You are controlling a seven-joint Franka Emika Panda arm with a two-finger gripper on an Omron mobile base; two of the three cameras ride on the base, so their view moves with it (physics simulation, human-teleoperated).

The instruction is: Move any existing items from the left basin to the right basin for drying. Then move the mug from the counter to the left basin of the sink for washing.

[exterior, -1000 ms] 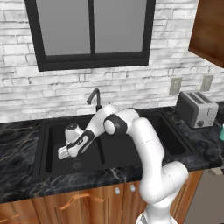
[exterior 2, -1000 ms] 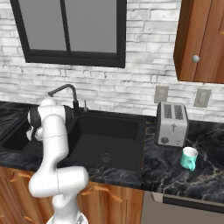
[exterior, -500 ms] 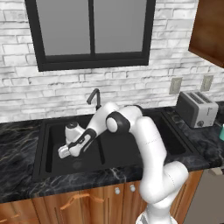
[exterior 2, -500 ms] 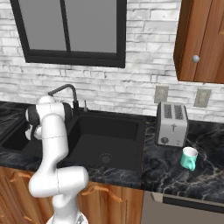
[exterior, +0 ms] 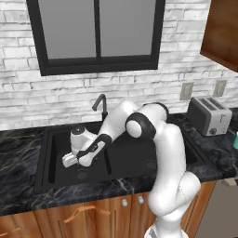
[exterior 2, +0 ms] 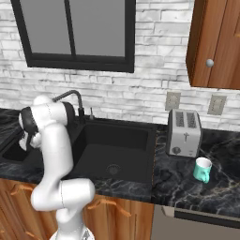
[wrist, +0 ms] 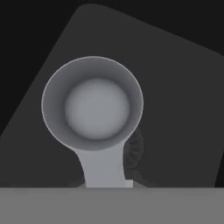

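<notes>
Down inside the left basin [exterior: 56, 153] of the matte black sink [exterior: 139, 135] the white arm [exterior: 162, 153] ends its long reach: it rises from the base at the lower right of the left base view, bends at a dark elbow joint above the divider, and slopes leftward and down so that the hand hangs low over the narrower compartment. The gripper [exterior: 67, 161] points toward the basin's floor near the round grey drain [exterior: 82, 175]. Seen from the hand view, the small silver-grey utensil [wrist: 92, 104] sits straight ahead, its round, bowl-like head facing the camera and its short handle running down to the bottom of the view between the jaws. The jaws are closed narrow on that handle, holding the utensil; whether its head touches the basin floor cannot be told. Behind the sink stands the black angular faucet [exterior: 100, 104]. The wider right basin [exterior 2: 117, 150] lies beside the arm, with its own drain [exterior 2: 112, 169] on the floor. Well apart to the right, on the black veined surface [exterior 2: 178, 183], the teal mug [exterior 2: 202, 169] stands upright in front of a silver toaster [exterior 2: 184, 132].
</notes>
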